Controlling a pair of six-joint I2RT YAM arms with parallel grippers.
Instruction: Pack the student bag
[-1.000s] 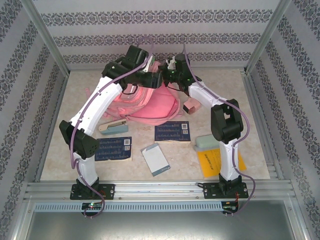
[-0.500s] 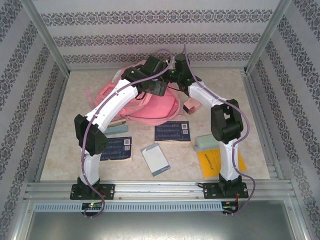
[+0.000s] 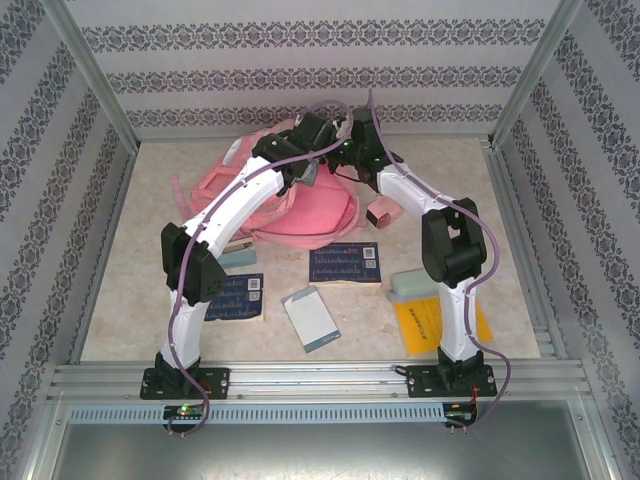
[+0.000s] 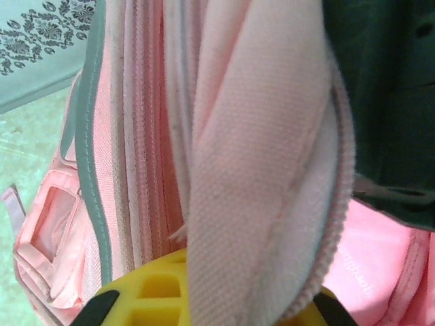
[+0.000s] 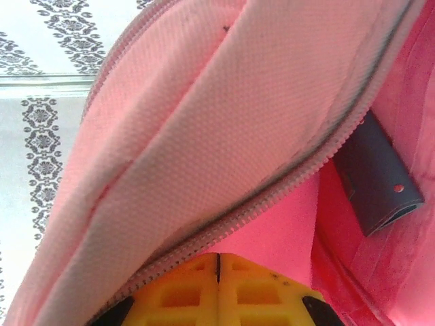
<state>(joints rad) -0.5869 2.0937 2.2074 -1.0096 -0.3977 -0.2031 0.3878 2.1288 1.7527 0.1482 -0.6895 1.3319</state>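
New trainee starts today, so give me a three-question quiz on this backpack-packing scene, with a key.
1. True or false: the student bag is zipped shut.
2. The flat packet beside the right arm base is: A yellow, B green, C white.
3. How many dark blue printed cards lie on the table?
Key: 1 false, its zip edges gape apart; 2 A; 3 two.
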